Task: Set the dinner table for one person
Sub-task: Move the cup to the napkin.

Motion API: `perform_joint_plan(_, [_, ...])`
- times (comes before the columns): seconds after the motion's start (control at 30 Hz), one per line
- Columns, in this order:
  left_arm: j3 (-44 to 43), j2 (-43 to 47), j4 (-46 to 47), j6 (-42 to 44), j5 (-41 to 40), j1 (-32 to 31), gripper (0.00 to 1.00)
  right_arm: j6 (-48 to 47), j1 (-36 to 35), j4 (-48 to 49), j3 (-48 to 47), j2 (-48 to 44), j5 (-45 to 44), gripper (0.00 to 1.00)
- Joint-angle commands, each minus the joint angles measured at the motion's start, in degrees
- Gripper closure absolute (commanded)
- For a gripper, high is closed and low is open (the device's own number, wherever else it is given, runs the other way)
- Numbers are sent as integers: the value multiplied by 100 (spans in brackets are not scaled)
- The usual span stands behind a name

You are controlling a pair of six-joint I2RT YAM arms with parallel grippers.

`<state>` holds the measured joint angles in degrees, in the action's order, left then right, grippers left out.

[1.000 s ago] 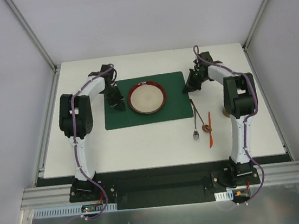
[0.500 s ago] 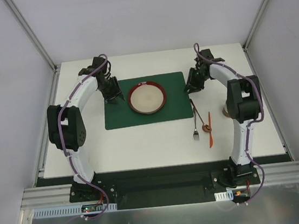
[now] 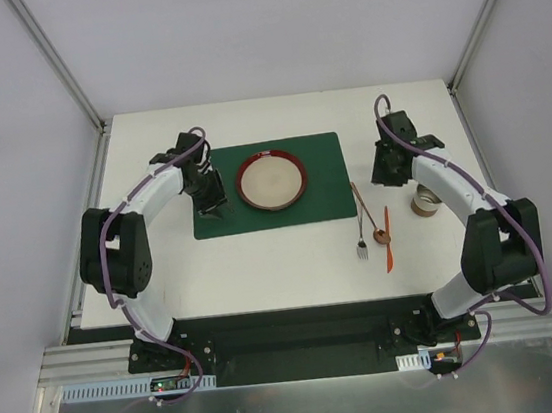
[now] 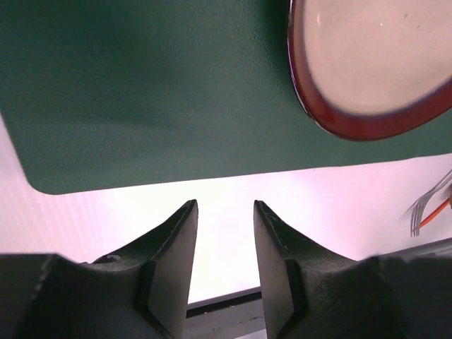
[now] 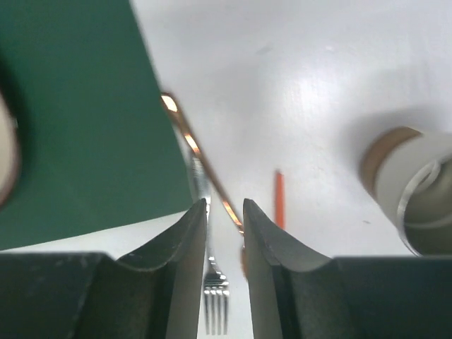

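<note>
Top view, white dinner table [image 3: 264,268] under both arms, green placemat [image 3: 325,198] with plate [image 3: 271,180], left gripper [image 3: 209,196] over mat's left edge, right gripper [image 3: 390,170] near cup [image 3: 424,203], left wrist, fingers [image 4: 173,254] parted, empty, right wrist, fingers [image 5: 187,247] narrowly parted, empty, above spoon [image 5: 187,138].

Left arm [image 3: 153,187] and right arm [image 3: 450,181]: white links, black joint housings, purple cable [image 3: 381,103] along each. Left tool [image 4: 224,206], right tool [image 5: 224,202]: matte black wedge fingers.

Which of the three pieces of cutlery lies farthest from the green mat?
The orange one, rightmost of the three; the silver fork and copper spoon lie closer to the mat.
</note>
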<state>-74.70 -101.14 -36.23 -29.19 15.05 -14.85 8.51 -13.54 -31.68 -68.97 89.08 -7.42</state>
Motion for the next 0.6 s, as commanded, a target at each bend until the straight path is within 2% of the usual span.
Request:
perform_joint_plan(0.0, [157,332,353,-26,261,-97,64,28,88,-101,454,-435,-1042,70])
perform_joint_plan(0.3, [17,437,406,-42,297,-369,66,98,475,-242,621,-532,-1060,71])
perform_joint_plan(0.57, [174,833,581,10,103,-483,65,238,537,-418,666,-637,-1815,69])
